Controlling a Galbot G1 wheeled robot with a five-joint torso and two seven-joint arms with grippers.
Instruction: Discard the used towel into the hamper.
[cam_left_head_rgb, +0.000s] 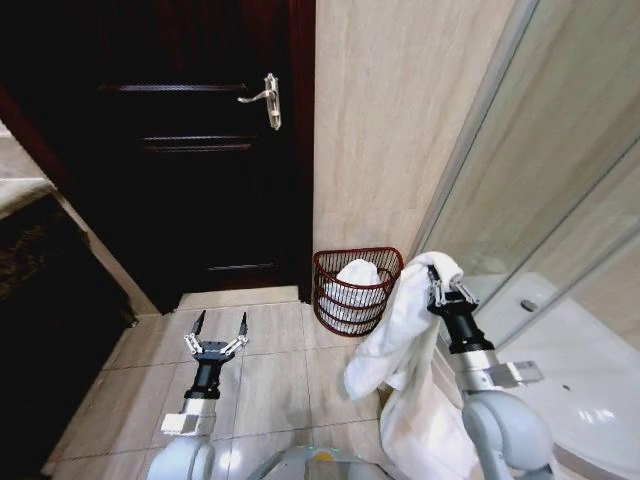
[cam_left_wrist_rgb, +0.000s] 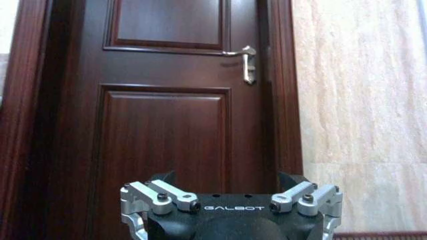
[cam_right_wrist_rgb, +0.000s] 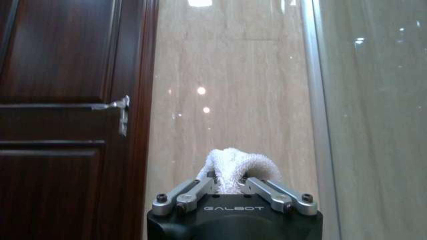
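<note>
a bathroom corner seen from the robot's head. the right gripper (cam_left_head_rgb: 437, 281) is raised, its fingers pinched on the top fold of a white towel (cam_left_head_rgb: 395, 335), which hangs straight down from it in a long drape toward the floor (cam_left_head_rgb: 270, 360). in the right wrist view the same bunched fold of towel (cam_right_wrist_rgb: 233, 167) sits clamped between the gripper's (cam_right_wrist_rgb: 230, 187) fingers.

the hamper (cam_left_head_rgb: 352, 290), a dark red wire basket, stands on the floor against the beige wall (cam_left_head_rgb: 400, 120), just ahead and to the left of the right gripper and lower than it. it already holds something white. the towel's hanging edge is just beside the hamper's near right rim, not yet over its mouth. the right arm is clearly the nearer one.

the left gripper (cam_left_head_rgb: 220, 337) hovers well above the floor tiles, fingers spread and empty, well left of the hamper, pointing at a dark wooden door (cam_left_head_rgb: 180, 150). a glass shower screen (cam_left_head_rgb: 560, 200) runs close on the right.
</note>
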